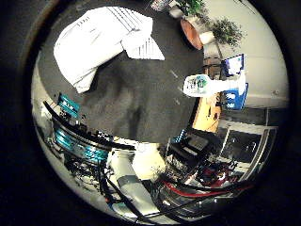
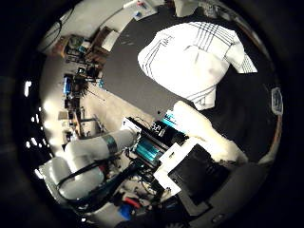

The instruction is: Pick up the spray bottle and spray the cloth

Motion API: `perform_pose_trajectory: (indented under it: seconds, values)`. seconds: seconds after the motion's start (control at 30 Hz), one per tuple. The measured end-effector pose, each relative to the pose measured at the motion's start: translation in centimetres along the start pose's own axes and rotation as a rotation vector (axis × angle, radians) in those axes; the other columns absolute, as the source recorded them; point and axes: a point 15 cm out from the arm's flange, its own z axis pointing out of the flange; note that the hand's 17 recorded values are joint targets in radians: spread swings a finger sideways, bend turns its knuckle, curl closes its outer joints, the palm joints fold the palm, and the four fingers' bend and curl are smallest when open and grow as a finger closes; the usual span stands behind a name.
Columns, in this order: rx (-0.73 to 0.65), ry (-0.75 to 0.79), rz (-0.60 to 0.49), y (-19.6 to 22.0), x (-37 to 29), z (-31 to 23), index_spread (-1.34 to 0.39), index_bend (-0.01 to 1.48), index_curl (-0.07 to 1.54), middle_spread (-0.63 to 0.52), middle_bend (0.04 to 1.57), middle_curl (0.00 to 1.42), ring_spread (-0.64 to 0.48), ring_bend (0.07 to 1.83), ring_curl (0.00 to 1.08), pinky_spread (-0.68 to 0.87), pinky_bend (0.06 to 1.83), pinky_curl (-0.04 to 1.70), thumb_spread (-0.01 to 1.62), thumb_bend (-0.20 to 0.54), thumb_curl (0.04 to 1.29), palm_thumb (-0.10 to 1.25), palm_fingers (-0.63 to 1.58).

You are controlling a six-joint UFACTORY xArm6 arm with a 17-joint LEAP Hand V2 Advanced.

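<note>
1. Worktop (image 1: 136, 108): a dark surface carrying both task items; the palm looks down on it from well above.
2. Cloth (image 2: 190, 57): white with dark stripes, lying crumpled and flat on the worktop, apparently not yet sprayed.
3. Hand (image 2: 199, 137): the white-padded fingers (image 2: 209, 135) reach out fairly straight and hold nothing.
4. Spray bottle (image 1: 203, 84): pale, lying or standing near the worktop's edge, well apart from the cloth; its pose is hard to judge. It is ungrasped, so the pick-up and the spraying both remain to be done.
</note>
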Motion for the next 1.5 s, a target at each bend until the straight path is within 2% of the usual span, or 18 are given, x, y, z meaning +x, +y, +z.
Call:
perform_pose_trajectory:
  seconds: [0.27, 0.8, 1.03, 1.23, 1.5]
  values:
    - [-0.042, -0.01, 0.019, 2.5, 0.7, 2.8, -0.45, 0.2, 0.37, 0.0, 0.18, 0.26, 0.28, 0.2, 0.22, 0.64, 0.57, 0.17, 1.08, -0.019, 0.53, 0.7, 0.38]
    - [0.012, -0.032, 0.061, 2.2, 2.5, 1.6, -0.44, 0.18, 0.36, -0.01, 0.18, 0.26, 0.27, 0.21, 0.22, 0.64, 0.59, 0.17, 1.07, -0.022, 0.52, 0.69, 0.38]
    - [0.055, -0.03, 0.156, 2.1, 7.9, 0.3, -0.43, 0.18, 0.33, 0.02, 0.18, 0.26, 0.27, 0.25, 0.23, 0.64, 0.64, 0.18, 1.06, -0.024, 0.51, 0.67, 0.35]
    - [0.102, -0.097, 0.233, 2.9, 12.4, -1.2, -0.43, 0.18, 0.33, 0.02, 0.18, 0.27, 0.27, 0.27, 0.23, 0.65, 0.65, 0.18, 1.06, -0.022, 0.51, 0.67, 0.34]
    - [0.249, -0.128, 0.297, 4.4, 16.6, -5.4, -0.43, 0.18, 0.33, 0.03, 0.18, 0.27, 0.27, 0.28, 0.23, 0.65, 0.69, 0.18, 1.05, -0.022, 0.51, 0.65, 0.33]
